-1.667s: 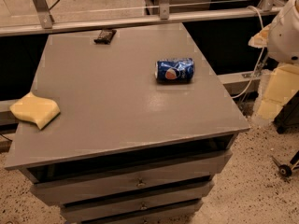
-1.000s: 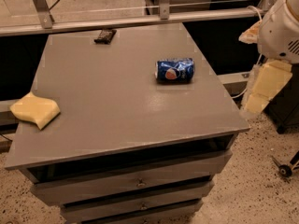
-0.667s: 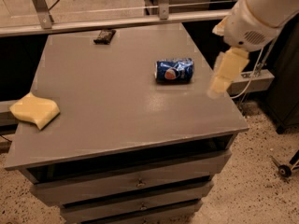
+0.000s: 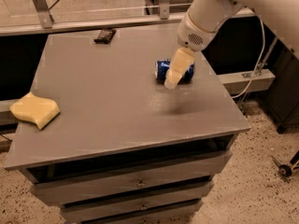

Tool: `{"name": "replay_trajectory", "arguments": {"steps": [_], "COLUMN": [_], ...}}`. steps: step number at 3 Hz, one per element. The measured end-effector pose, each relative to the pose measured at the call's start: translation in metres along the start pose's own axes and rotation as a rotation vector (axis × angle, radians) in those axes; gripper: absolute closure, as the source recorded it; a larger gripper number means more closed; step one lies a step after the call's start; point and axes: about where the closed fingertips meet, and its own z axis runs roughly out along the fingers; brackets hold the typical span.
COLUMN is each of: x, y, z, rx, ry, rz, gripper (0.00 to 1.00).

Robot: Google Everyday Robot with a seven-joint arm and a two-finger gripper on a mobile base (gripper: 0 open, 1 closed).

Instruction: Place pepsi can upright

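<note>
The pepsi can [image 4: 162, 69] is dark blue and lies on its side on the grey table top [image 4: 117, 101], toward the right edge. My gripper [image 4: 172, 80] hangs from the white arm that reaches in from the upper right. Its cream-coloured fingers [image 4: 179, 65] are in front of the can and cover its middle and right part. The gripper's tip is well above the table, at the can's near side.
A yellow sponge-like piece [image 4: 35, 109] lies at the table's left edge. A small black flat object [image 4: 104, 35] lies at the far edge. Drawers [image 4: 135, 183] are below the top. A cable [image 4: 261, 55] and a caster wheel [image 4: 285, 169] are on the right.
The arm has swung in from the right side over the table, and the gripper has come down toward the can. The can has not moved.
</note>
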Motion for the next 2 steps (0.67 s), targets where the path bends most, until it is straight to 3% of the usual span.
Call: {"name": "replay_trajectory", "arguments": {"steps": [2], "x": [-0.021], "y": [-0.025], "z": [0.054], "rx": [-0.011], "ry": [0.012], "rz": [0.101], "gripper": [0.0]}}
